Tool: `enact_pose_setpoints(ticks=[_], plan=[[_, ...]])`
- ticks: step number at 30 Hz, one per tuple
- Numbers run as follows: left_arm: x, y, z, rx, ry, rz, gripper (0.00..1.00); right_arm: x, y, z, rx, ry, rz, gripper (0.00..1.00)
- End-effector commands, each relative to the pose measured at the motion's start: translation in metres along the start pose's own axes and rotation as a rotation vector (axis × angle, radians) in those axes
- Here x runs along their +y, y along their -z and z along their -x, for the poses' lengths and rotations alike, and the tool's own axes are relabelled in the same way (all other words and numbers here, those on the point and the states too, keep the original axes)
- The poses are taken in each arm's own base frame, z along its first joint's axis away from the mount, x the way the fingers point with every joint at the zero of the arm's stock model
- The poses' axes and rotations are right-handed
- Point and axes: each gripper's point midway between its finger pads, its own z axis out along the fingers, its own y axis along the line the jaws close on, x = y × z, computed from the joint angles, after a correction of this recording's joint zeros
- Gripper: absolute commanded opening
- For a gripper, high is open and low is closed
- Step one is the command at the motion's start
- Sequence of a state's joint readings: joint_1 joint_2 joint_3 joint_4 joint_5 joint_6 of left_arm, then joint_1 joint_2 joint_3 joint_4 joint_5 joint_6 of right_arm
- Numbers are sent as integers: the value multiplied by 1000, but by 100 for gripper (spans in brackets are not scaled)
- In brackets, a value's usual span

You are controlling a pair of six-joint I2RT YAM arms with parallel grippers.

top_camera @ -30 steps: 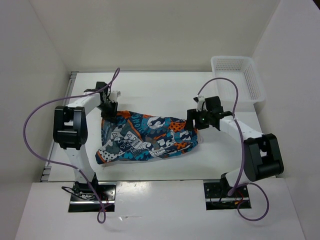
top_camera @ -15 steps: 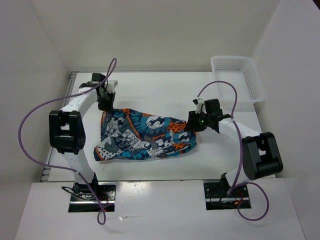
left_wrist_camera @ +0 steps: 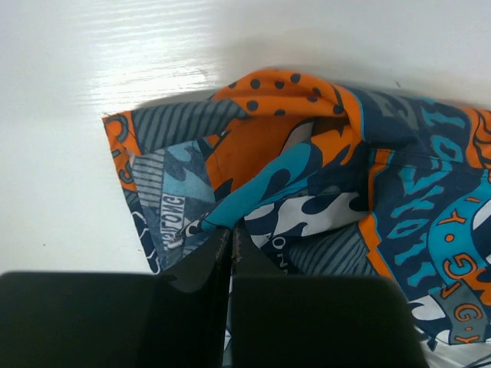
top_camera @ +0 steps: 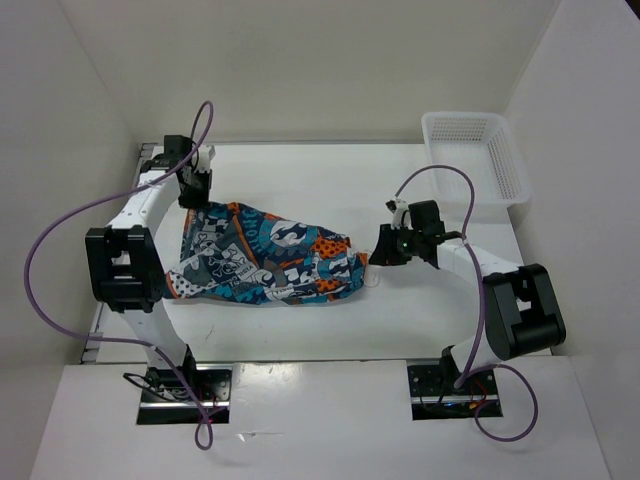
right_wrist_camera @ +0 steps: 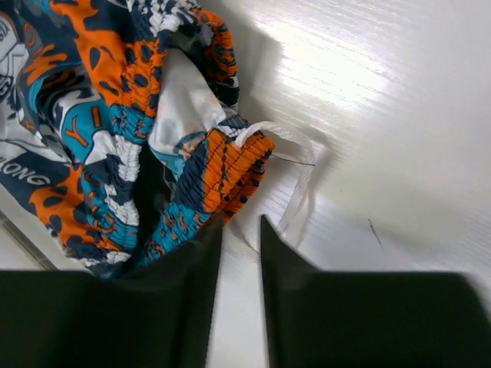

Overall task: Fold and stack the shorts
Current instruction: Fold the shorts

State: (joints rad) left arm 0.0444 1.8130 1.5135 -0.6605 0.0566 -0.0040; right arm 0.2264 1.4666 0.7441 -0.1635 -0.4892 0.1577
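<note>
**Left hand pinches a fold of the shorts**

The left hand (left_wrist_camera: pixel 232 236) fills the bottom of the view. Its two black fingers (left_wrist_camera: pixel 322 322) are pressed together with only a thin seam between them. A teal fold of the shorts (left_wrist_camera: pixel 368 176) runs into that seam. The printed cloth spreads up and to the right, with an orange, black-dotted ridge along its top edge. Its hemmed corner lies at the left on the white desk (left_wrist_camera: pixel 77 61).

Showing only part of the shorts (left_wrist_camera: pixel 360 184) in either wrist view, with a fold lost between the left gripper's (left_wrist_camera: pixel 231 236) pressed-together fingers.
</note>
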Motion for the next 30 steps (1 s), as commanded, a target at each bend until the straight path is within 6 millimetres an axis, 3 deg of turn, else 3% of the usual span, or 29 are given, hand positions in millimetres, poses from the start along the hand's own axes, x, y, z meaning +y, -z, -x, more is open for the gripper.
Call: enact_pose_setpoints(ticks=[1,3,6,8,11,20,23,27,30], plan=[[-3,-8,13,-23,-6,-24,0,19,6,37,-101,104,63,35],[-2,-16,8,3,-3,-26,0,30,9,52,-124,124,103,35],[-2,-18,9,4,-3,-27,0,54,4,58,-106,183,151,35],[-1,-18,9,5,-3,-17,0,68,-7,44,-52,215,180,40],[-1,-18,9,5,-3,-17,0,79,-16,39,-26,207,202,43],[1,-16,11,6,-3,-8,0,69,-40,12,62,137,182,48],[1,-16,11,6,-3,-8,0,79,-44,14,63,162,202,50],[1,-18,12,6,-3,-8,0,88,-52,-3,110,130,221,51],[5,-20,13,7,-3,13,0,88,-52,-5,110,107,221,32]])
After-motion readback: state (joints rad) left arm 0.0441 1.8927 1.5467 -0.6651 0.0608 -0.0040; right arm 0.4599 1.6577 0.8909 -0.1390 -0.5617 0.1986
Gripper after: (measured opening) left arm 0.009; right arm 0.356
